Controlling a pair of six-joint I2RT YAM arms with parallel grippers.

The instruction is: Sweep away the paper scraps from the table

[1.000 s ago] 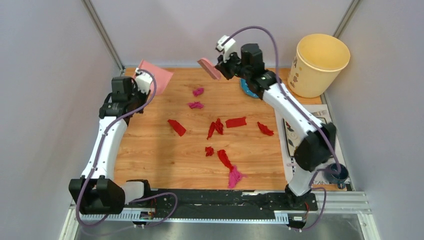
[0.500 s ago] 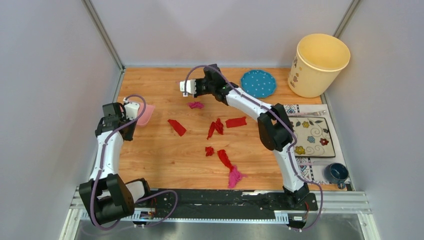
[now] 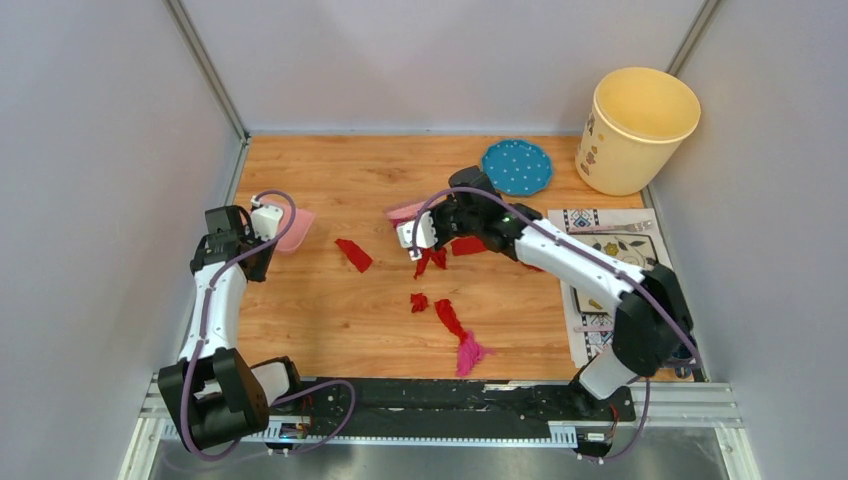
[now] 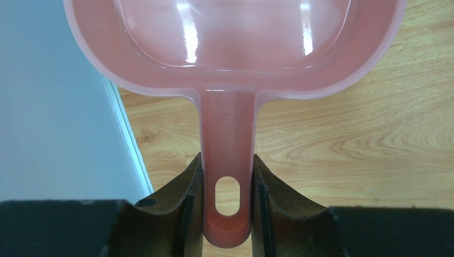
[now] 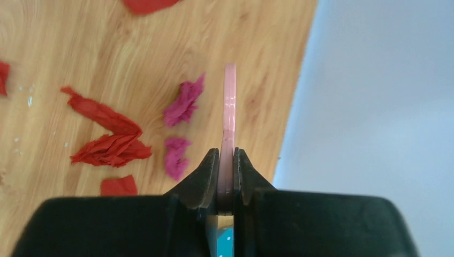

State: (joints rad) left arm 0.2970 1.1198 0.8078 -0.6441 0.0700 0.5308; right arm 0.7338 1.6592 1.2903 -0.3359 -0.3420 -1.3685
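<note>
So, w/ right gripper point(image 5: 227, 155) clamped on brush point(image 5: 229, 101), drag paper scraps point(image 5: 110, 149) low twd 9 o'clock into dustpan point(image 4: 235, 48) left gripper point(image 4: 227, 171) clamps.

Red and magenta paper scraps point(image 3: 352, 254) are lying scattered on a wooden worktop point(image 3: 320, 310), nearer than a blue dotted plate point(image 3: 516, 167). Left of the plate, the right arm point(image 3: 570, 258) is holding a pink brush point(image 3: 404, 211); farther left, the left arm point(image 3: 213, 300) is holding a pink dustpan point(image 3: 295, 228).

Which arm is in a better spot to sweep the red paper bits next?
Right. The right gripper is shut on the pale pink hand brush beside the red paper scraps. The left gripper holds the pink plastic dustpan, farther away.
</note>
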